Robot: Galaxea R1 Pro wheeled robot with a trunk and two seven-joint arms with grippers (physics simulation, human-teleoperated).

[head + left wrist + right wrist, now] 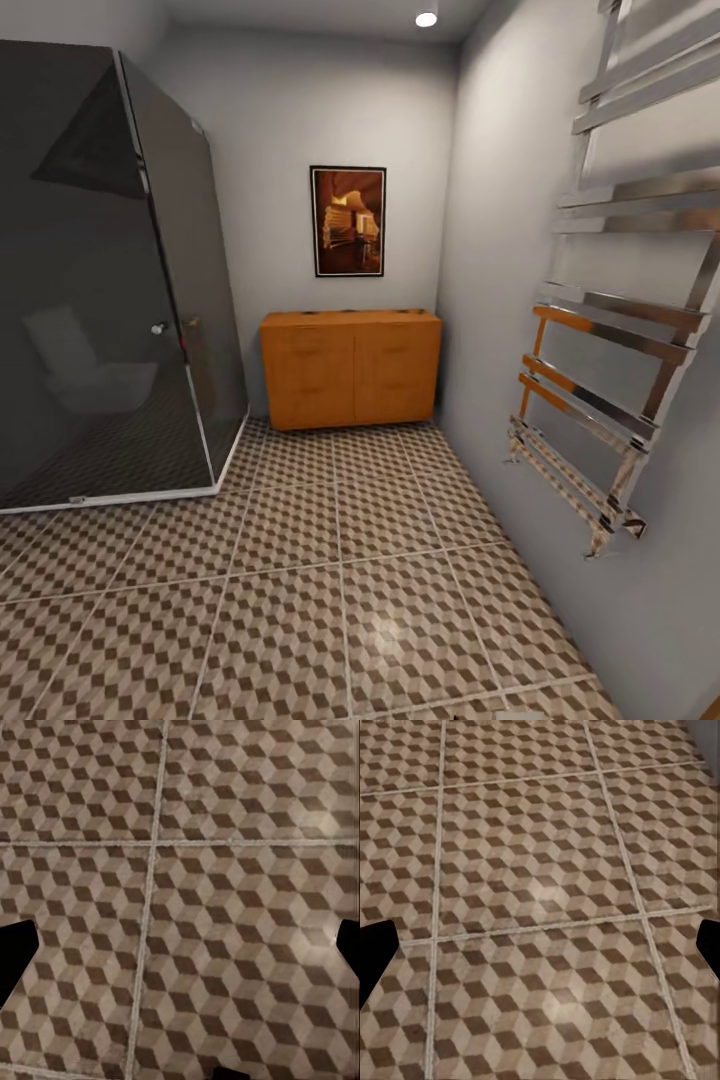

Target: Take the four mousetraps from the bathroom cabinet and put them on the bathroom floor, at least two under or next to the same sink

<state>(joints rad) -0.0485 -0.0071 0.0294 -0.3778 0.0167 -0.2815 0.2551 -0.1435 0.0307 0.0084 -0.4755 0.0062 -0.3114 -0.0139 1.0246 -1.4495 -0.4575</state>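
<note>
At the left of the head view stands a dark glass shower enclosure (100, 290), its door shut, with a small knob on the edge. Beyond it, against the far wall, sits the cabinet (350, 368), an orange-brown wooden piece with its fronts all closed; a framed picture (348, 221) hangs on the wall above it. To the right, a chrome towel rail (610, 400) is fixed to the side wall. The bathroom floor (330, 590), tiled in a cube pattern, stretches from the robot to the foot of the cabinet.

The mousetraps are on top of the closed cabinet, and there are none on the tiles. A few small dark marks sit on the cabinet's top edge: these are the traps.

The left wrist view looks down at the tiles, with the left gripper (180, 945) showing as dark fingers (15, 960) at the two sides of the picture, set wide apart with nothing between them. The right wrist view is much the same: the right gripper (540, 945) has its fingers (373, 956) spread wide over bare tiles, holding nothing.

As a judgement, the task has barely begun: the robot stands well away from the cabinet, so it has to drive up and take all four traps off the cabinet's top. The sink also has to be found.
</note>
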